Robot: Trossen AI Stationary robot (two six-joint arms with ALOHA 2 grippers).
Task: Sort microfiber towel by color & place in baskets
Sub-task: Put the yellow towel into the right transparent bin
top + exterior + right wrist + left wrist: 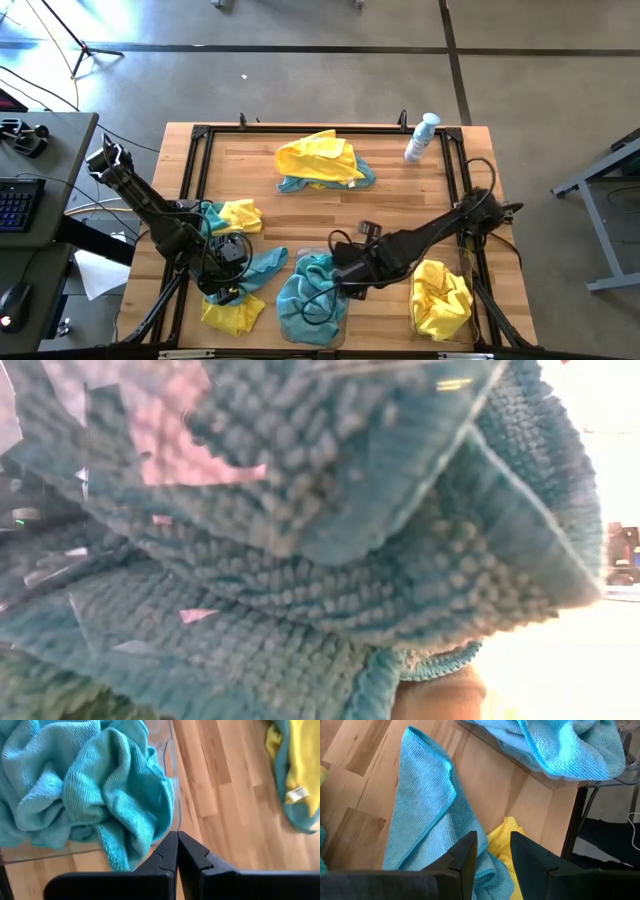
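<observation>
Left gripper [492, 851] hangs over blue towel [427, 815] at near left, jaws apart, holding nothing. Right gripper [177, 851] by blue basket [312, 300], jaws together, empty. Yellow basket [440, 298] near right. Step: picking blue towel. Next: go down, pinch, lift, carry to blue basket.

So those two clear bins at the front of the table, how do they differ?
The middle bin holds teal towels, which spill over its rim; the right bin holds only yellow towels. The right gripper, shut and empty, sits at the middle bin's edge, while no gripper is near the right bin. Both bins are see-through plastic and stand along the table's front edge.
</observation>
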